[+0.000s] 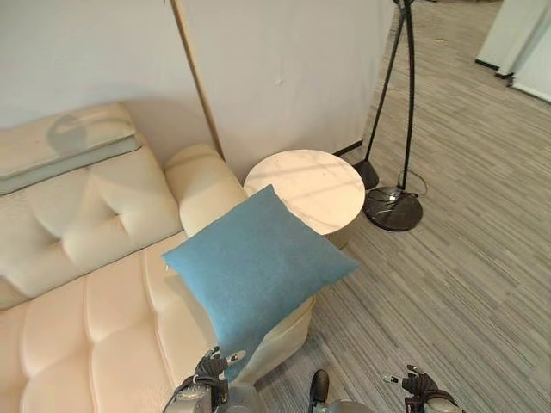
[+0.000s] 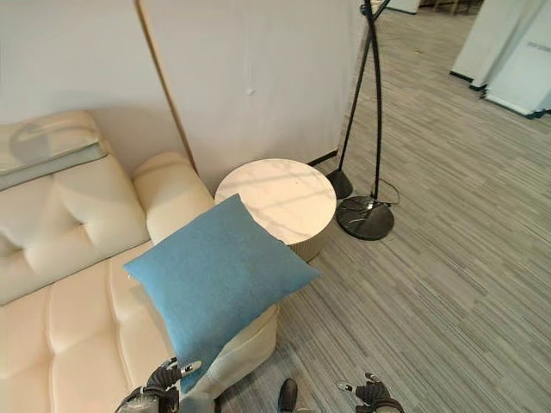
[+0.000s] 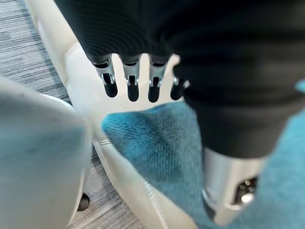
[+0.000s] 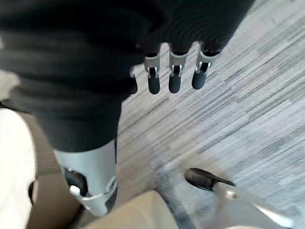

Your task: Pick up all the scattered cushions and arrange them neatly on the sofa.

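Looking down from the head camera, you see a blue cushion [image 1: 254,267] lying on the front corner of the cream sofa [image 1: 95,301], at the end next to the armrest [image 1: 200,179]. It lies like a diamond, with one corner pointing to the round marble side table [image 1: 306,188] and the lowest corner hanging over the front edge of the seat. Your left hand [image 1: 209,368] is at the bottom edge of the picture, just at that lowest corner. In the left wrist view the fingers [image 3: 133,82] are straight and spread, with the thumb [image 3: 228,191] apart from them, and the blue fabric is under the hand; you hold nothing with it, and if the palm touches the cushion you cannot tell. Your right hand [image 1: 419,385] is low on the right side, above the grey striped floor [image 1: 465,258] and well apart from the cushion. In its own wrist view the fingers [image 4: 173,76] are also straight and relaxed, and nothing is in them. The side table stands just beside the armrest. To the right of the table a floor lamp [image 1: 398,129] stands on its round black base, near a pale partition wall [image 1: 284,69].
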